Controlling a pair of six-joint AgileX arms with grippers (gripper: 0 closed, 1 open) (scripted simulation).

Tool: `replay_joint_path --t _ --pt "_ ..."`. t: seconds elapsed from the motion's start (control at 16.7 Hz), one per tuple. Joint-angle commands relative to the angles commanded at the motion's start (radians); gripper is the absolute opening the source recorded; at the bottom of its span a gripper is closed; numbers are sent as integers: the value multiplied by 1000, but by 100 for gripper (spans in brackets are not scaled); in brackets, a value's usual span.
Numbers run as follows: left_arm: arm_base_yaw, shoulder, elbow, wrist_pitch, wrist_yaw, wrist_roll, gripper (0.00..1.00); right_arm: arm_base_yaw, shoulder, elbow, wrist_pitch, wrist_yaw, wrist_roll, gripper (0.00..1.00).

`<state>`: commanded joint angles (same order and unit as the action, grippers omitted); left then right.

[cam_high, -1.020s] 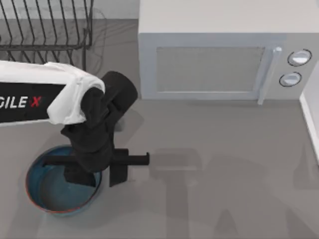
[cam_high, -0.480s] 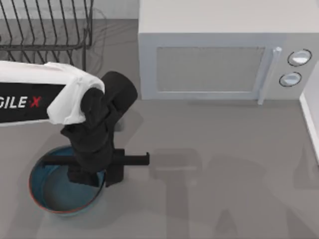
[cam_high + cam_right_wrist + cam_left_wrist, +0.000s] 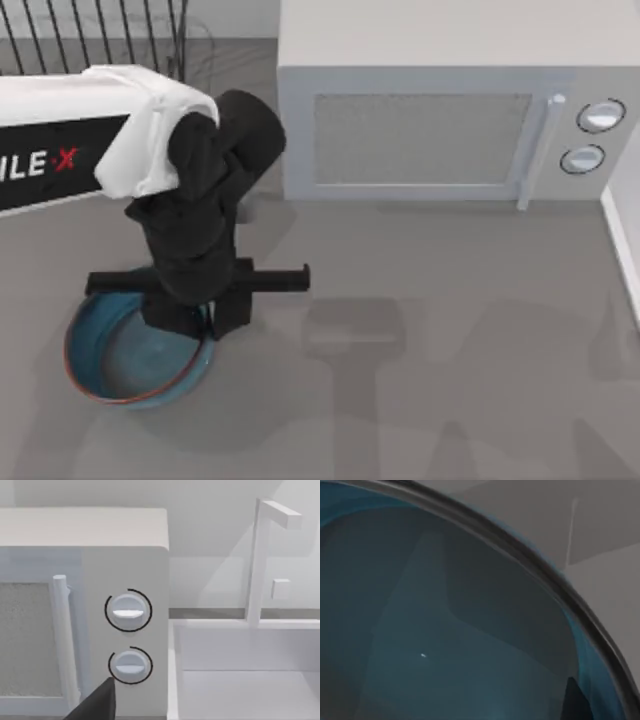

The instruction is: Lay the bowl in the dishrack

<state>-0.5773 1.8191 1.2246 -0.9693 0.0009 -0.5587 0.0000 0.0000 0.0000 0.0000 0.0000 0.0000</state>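
Bowl (image 3: 120, 360) with nothing inside, rim pinched by left claw (image 3: 195, 322), dishrack (image 3: 100, 35) behind, microwave (image 3: 440, 100) alongside

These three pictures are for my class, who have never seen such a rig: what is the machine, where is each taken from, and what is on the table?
It is a simulated robot with two arms at a grey table. The top view looks down from above. The left arm reaches in from the left, its end effector at the rim of a blue bowl; it looks to be gripping it, though the fingers are hidden. Behind stand a black wire dishrack, where the bowl should go, and a light grey microwave. The left wrist camera looks into the bowl. The right wrist camera faces the microwave's two dials, with a dark tip of the right end effector showing.
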Motion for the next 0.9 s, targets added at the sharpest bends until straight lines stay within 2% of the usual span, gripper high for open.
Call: replay_joint_path --t 0.48,0.66,0.9 --pt "-5 -64 446 -542 0 -3 0 0 0 0 0 0 0 100" --pt "-4 -89 526 -621 0 -1 0 0 0 0 0 0 0 100" --pt "-1 -88 528 -623 -1 1 0 0 0 0 0 0 0 100"
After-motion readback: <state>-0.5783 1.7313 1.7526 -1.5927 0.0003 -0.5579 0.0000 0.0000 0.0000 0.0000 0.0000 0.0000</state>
